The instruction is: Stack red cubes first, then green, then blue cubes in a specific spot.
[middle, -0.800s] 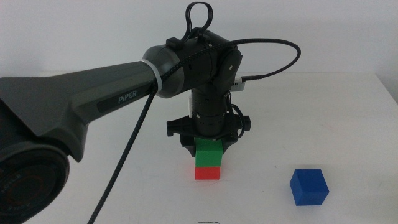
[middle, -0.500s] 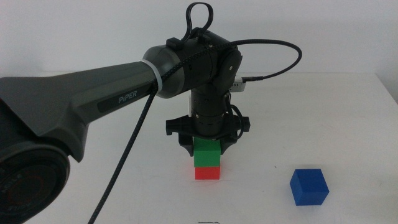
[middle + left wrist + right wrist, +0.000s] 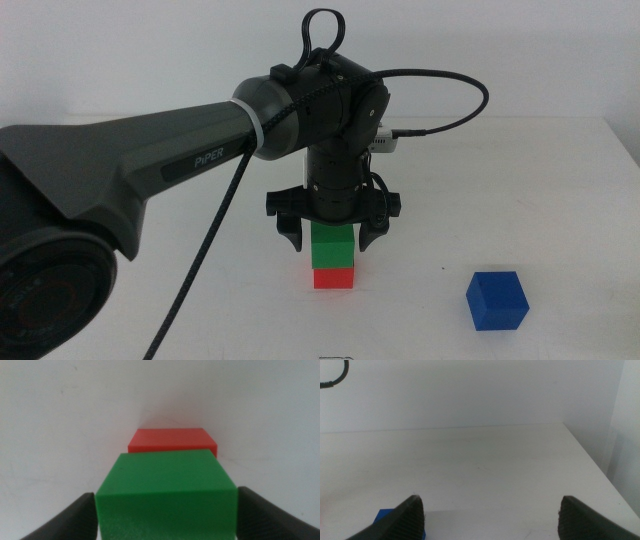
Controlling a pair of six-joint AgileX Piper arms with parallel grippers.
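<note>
Green cube [image 3: 333, 247] sits on top of the red cube [image 3: 333, 277], both mid-table, edges roughly lined up in the middle view. Left gripper [image 3: 330, 236] hangs straight down over the stack, jaws spread to either side of the green cube with a thin gap showing on each side in the middle view, so it's released, not clamping. Blue cube [image 3: 497, 299] lies alone on the white table [image 3: 520, 180], well apart to the right of the stack, nearer the camera. Right gripper [image 3: 490, 510] waits high off to the right side, jaws wide apart and empty; a corner of the blue cube [image 3: 387, 516] shows by one jaw.

Judgement: green placed, blue left to do. Risks: gaps beside the green cube are slim, so any sideways drift or tilt as the left gripper lifts could clip it and slide it off the red one or knock the stack off its spot. Blue placed off-centre on top could topple the pile.
</note>
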